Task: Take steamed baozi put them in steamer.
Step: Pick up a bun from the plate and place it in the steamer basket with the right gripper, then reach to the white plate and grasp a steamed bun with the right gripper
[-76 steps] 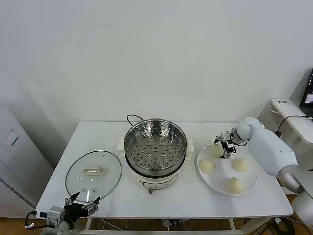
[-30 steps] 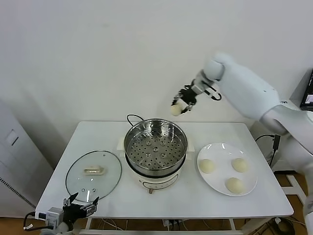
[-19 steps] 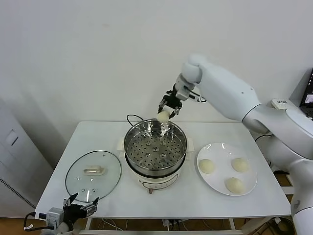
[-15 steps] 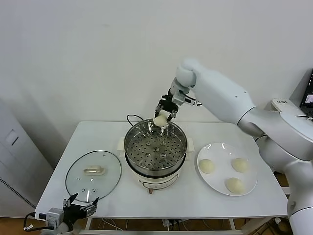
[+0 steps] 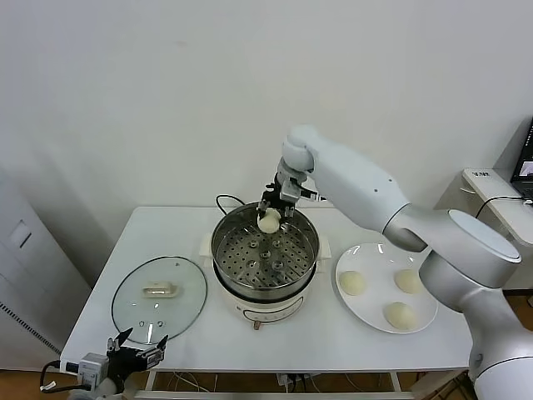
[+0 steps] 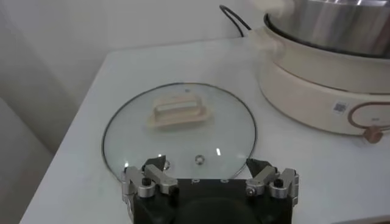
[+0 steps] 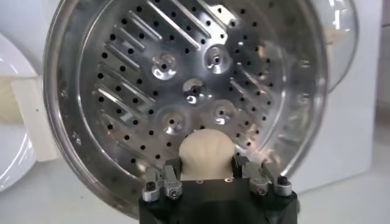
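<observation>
A: What is on the left?

B: The left gripper (image 6: 210, 182) waits with its fingers spread wide, near the flat glass lid (image 5: 158, 290).

A: What changed?

B: The right gripper (image 5: 271, 212) has carried one soft, round baozi (image 5: 268, 221) from the white plate (image 5: 420, 321) over the shiny, holey steamer (image 5: 264, 247) and squeezes it there. Three baozi (image 5: 352, 283) wait on the plate at the right.

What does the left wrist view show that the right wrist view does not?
Only the left wrist view: the open left gripper low at the table's front edge, the lid's cream handle. Only the right wrist view: the right gripper shut on a bun above the steamer's holed bottom. Both: the steamer and the glass lid.
</observation>
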